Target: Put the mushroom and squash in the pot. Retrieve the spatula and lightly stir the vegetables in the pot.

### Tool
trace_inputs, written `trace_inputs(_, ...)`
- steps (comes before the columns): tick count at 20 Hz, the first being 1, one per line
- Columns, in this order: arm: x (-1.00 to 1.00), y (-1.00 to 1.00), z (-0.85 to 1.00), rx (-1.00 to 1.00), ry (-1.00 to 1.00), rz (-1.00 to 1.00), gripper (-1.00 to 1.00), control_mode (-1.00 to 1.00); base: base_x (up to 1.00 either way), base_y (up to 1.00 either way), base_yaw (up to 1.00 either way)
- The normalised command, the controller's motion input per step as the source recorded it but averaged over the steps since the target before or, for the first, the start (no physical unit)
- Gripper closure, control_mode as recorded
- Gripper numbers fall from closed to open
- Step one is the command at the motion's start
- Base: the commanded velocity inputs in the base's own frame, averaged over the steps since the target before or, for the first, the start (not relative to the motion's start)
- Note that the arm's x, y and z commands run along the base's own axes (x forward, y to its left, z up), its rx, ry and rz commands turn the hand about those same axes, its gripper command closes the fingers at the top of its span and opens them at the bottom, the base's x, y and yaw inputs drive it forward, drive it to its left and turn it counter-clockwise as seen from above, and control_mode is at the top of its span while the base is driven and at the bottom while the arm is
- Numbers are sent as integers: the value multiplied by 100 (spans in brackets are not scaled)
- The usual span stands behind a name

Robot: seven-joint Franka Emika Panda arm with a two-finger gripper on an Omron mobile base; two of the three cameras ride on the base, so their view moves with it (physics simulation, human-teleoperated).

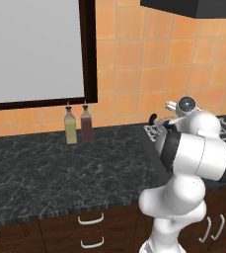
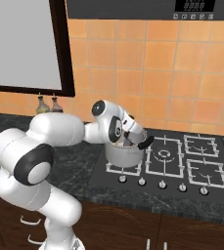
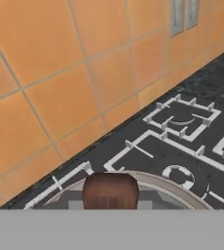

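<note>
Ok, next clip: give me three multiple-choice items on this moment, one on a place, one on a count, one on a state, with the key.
1. Where does the pot stand?
A. on the hob's near-left burner
B. on the counter by the bottles
C. on the hob's far-right burner

2. How many bottles stand under the window?
A. one
B. two
C. four

3. What is the gripper doing?
A. open above the counter
B. shut on the spatula over the pot
C. resting on a knob

Key: 1 A, the right base view shows it on the hob; 2 B, one yellowish, one dark red; 3 B, the brown handle shows between the fingers in the hand view.
</note>
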Motion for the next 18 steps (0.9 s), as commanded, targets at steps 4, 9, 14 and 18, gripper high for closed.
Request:
trace_inputs(4,0,0,0,-21,-26,-5,100,-100,0,0,0)
trace_inputs(9,0,6,9,-2,-5,0,100,-100,0,0,0)
trace_inputs(14,-7,26,74,0,-6,-1,100,-100,0,0,0)
trace_inputs(18,1,-7,83,0,1,-11,100,-100,0,0,0)
